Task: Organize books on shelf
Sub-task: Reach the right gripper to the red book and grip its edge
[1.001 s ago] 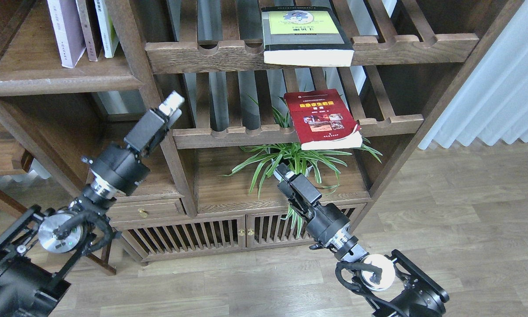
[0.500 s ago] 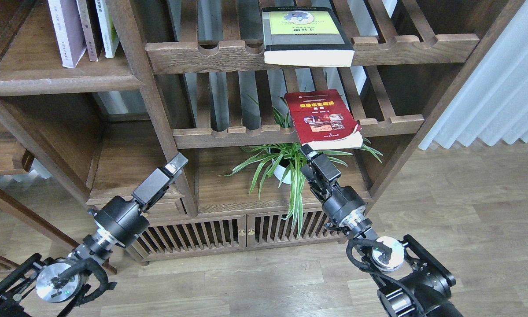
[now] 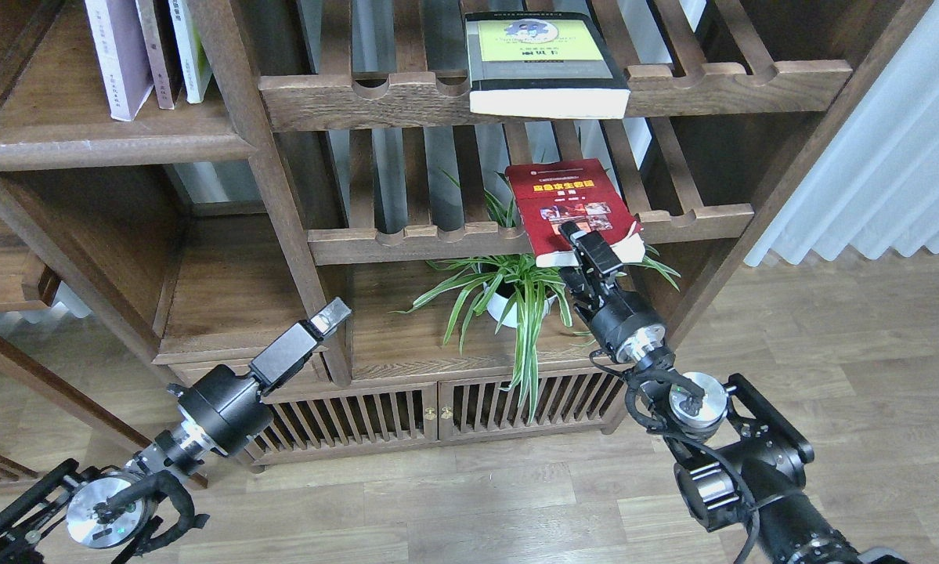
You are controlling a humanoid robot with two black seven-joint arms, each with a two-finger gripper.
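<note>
The red book (image 3: 565,202) lies flat on the lower slatted rack, its front edge overhanging the rail. My right gripper (image 3: 586,243) is at that front edge, touching or overlapping the book's corner; its dark fingers cannot be told apart. The thick yellow-green book (image 3: 539,55) lies flat on the upper slatted rack. The pale lavender-white book (image 3: 117,55) stands upright on the solid dark-brown shelf (image 3: 109,145) at the upper left, next to two other upright books. My left gripper (image 3: 330,316) is low, in front of the bookcase's upright post, holding nothing that I can see.
A potted spider plant (image 3: 508,294) stands on the board under the red book, just left of my right arm. Cabinet doors with slats (image 3: 375,419) lie below. A white curtain (image 3: 892,157) hangs at the right. The floor is wood.
My right gripper has moved forward from beside the plant to the red book's front edge. My left arm has dropped from near the upper-left shelf to down by the cabinet.
</note>
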